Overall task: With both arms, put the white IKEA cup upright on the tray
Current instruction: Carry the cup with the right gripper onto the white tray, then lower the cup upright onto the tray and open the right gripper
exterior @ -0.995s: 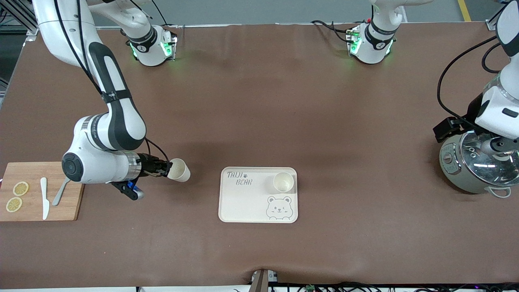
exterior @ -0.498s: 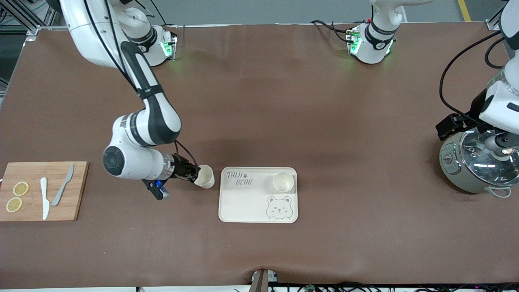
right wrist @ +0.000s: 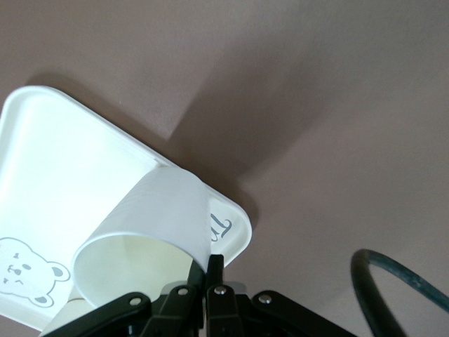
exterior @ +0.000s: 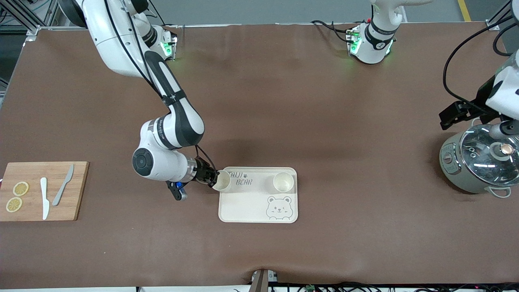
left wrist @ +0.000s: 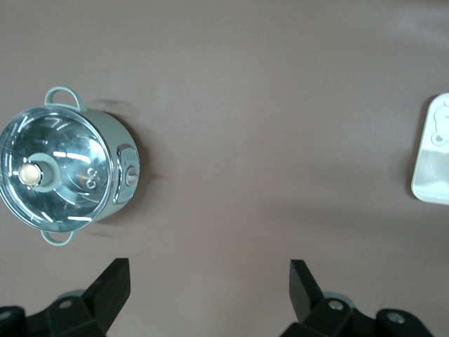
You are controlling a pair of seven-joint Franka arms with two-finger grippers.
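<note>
The cream tray (exterior: pixel 247 205) with "TAIJI BEAR" lettering and a bear face lies on the brown table. One white cup (exterior: pixel 283 181) stands upright on it. My right gripper (exterior: pixel 212 179) is shut on the rim of a second white cup (exterior: pixel 222 181), held tilted over the tray's corner toward the right arm's end. The right wrist view shows that cup (right wrist: pixel 151 217) pinched at the rim by the gripper (right wrist: pixel 210 269) over the tray (right wrist: pixel 63 182). My left gripper (left wrist: pixel 209 281) is open and empty, up over the table beside the pot.
A pale green electric pot with glass lid (exterior: pixel 478 162) stands at the left arm's end, also in the left wrist view (left wrist: pixel 63 175). A wooden cutting board (exterior: pixel 36 213) with lemon slices and two knives lies at the right arm's end.
My right arm has carried the cup from beside the cutting board to over the tray's corner. My left gripper has stayed open, high over the table.
</note>
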